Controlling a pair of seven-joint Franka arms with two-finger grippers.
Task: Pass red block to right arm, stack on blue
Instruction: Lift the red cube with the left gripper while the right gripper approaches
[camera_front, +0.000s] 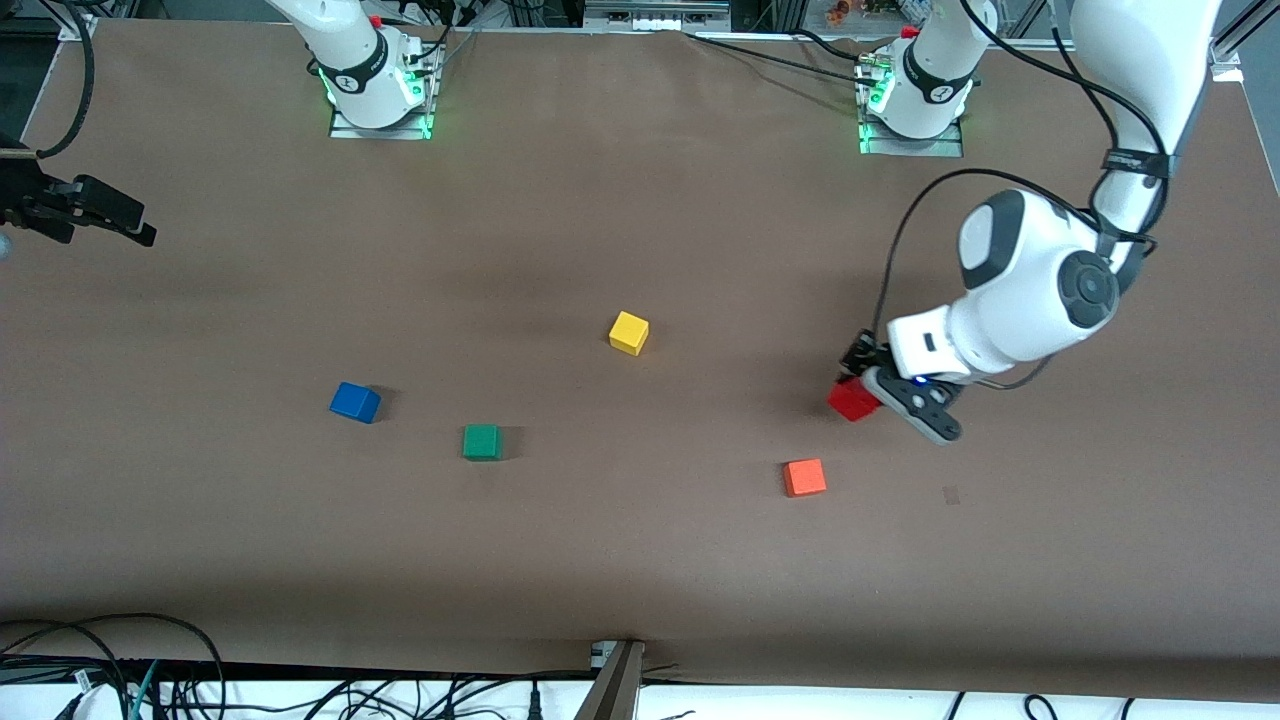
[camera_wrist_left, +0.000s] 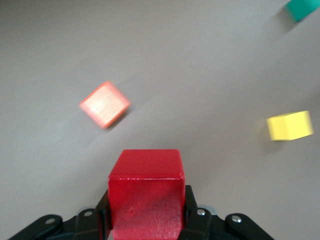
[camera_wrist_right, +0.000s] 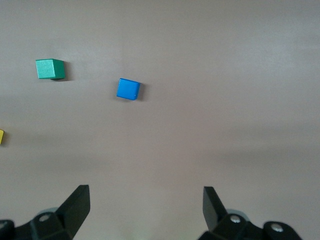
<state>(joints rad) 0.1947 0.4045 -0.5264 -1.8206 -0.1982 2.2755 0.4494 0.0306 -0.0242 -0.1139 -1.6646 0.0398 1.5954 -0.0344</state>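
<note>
1. While the brown table (camera_front: 640, 200) is running out of frame on the left and right of the front view, the left arm (camera_front: 1040, 290) is reaching down from its base, its upper links cut off at the top edge.
2. The right arm (camera_front: 340, 50) is waiting; only its base and its black right claw (camera_front: 120, 225) at the table's right-arm end are showing, fingers (camera_wrist_right: 75, 207) spread wide apart over bare table.
3. The left claw (camera_front: 880, 385) is gripping the red block (camera_front: 853, 400) over the table near the orange cube (camera_front: 805, 477); its fingers are lying mostly hidden by the block.
4. The blue cube (camera_front: 355, 402) is sitting toward the right arm's end, beside the green cube (camera_front: 481, 441).
5. The yellow cube (camera_front: 629, 332) is sitting mid-table, cropped to a sliver in the right wrist view.
</note>
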